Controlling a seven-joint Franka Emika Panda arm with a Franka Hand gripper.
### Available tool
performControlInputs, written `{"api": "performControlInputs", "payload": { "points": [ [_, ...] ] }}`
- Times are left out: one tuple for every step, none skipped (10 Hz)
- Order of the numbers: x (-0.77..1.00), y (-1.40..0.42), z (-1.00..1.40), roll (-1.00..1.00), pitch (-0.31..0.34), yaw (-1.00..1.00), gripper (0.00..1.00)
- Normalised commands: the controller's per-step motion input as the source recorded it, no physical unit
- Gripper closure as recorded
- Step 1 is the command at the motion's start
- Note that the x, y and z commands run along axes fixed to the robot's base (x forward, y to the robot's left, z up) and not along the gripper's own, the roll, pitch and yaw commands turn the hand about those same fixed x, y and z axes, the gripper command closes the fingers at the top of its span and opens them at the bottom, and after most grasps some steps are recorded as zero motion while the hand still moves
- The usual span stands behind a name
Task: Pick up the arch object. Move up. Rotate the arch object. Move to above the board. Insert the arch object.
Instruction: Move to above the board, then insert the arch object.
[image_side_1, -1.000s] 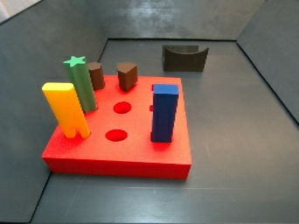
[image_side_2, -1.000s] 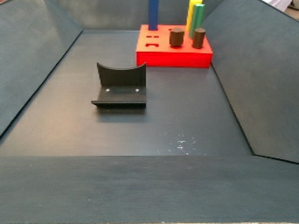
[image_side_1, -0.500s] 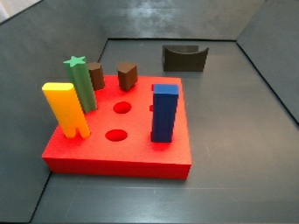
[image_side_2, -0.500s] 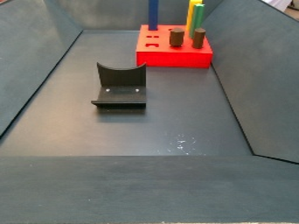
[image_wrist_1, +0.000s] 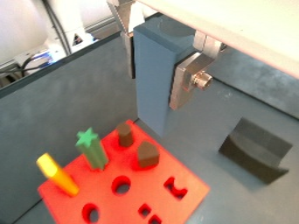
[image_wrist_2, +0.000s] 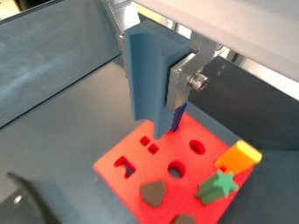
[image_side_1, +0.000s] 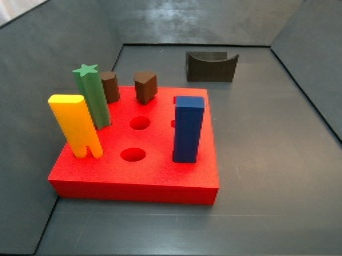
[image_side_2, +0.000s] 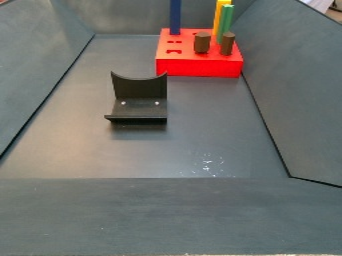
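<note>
Board (image_side_1: 134, 180): red slab, biggest item, also in the wrist views (image_wrist_1: 187, 191). Everything below is placed relative to it.
Fixture (image_side_2: 136, 98): on the floor, well apart from the board, nothing in it.
Arch object (image_wrist_1: 158, 74): pale steel-blue, upright, hanging above the board and not touching it; it shows in both wrist views (image_wrist_2: 146, 74), in neither side view.
Gripper (image_wrist_1: 158, 83): above the board, pinching the arch object; a silver finger (image_wrist_1: 184, 80) lies flat against its side.
Blue post (image_side_1: 189, 127): standing in the board, near one edge.
Yellow piece (image_side_1: 74, 125), green star post (image_side_1: 94, 95): along the opposite edge.
Two brown pieces (image_side_1: 144, 85): towards the fixture side.
Round holes (image_side_1: 134, 155): open, mid-board.
</note>
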Motion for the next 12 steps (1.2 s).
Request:
{"api": "performControlInputs", "payload": {
  "points": [
    [0.14, -0.27, -0.03, 0.05, 0.018, 0.01, 1.0],
    [0.1, -0.17, -0.01, 0.06, 0.016, 0.01, 1.0],
    [0.35, 0.48, -0.92, 0.0, -0.014, 0.04, 1.0],
    [0.28, 0.39, -0.88, -0.02, -0.019, 0.04, 1.0],
    [0.32, 0.43, -0.81, -0.09, 0.0, 0.0, 1.0],
    [0.49, 0.32, -0.87, -0.08, 0.0, 0.0, 1.0],
    [0.41, 0.25, -0.93, -0.06, 0.0, 0.0, 1.0],
    [0.09, 0.17, -0.93, 0.0, -0.009, 0.11, 1.0],
    [0.0, 0.02, -1.0, -0.01, -0.047, 0.25, 1.0],
    [-0.29, 0.01, -1.0, 0.07, -0.123, 0.24, 1.0],
    [-0.23, 0.0, -0.92, 0.03, -0.18, 0.13, 1.0],
    [0.0, 0.0, -0.89, 0.03, -0.164, 0.0, 1.0]
  ]
}}
